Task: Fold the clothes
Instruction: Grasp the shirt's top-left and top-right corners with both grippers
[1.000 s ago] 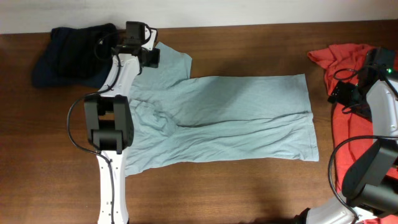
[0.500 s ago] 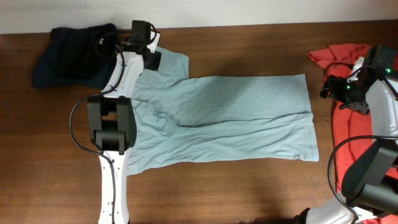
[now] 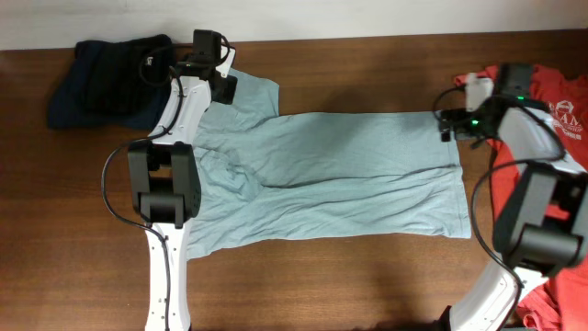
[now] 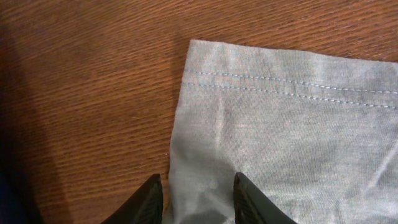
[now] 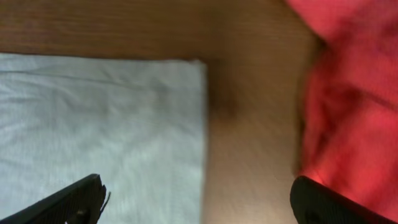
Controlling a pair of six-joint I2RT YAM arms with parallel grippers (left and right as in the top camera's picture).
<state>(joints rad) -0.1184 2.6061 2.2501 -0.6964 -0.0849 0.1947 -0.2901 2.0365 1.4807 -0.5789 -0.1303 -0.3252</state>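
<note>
We take this for a robotics lab bench: a white-and-black jointed left arm (image 3: 165,188) and right arm (image 3: 542,230), trailing black cables, reach over a bare dark brown wood-grain table (image 3: 349,276) against a plain pale wall (image 3: 367,17). On the table lie only a pale blue-grey cotton T-shirt (image 3: 349,175), a coral-red T-shirt (image 3: 556,97) and a folded dark navy garment, with no household furnishings.

Pale blue-grey T-shirt (image 3: 340,175) lies flat, sleeve edge between the left jaws, hem corner ahead of the right jaws; coral-red T-shirt (image 5: 354,93) crumpled beside those.

Soft, even light; the right wrist view is blurred, smearing the coral-red T-shirt (image 5: 348,93); left wrist view crisp.
</note>
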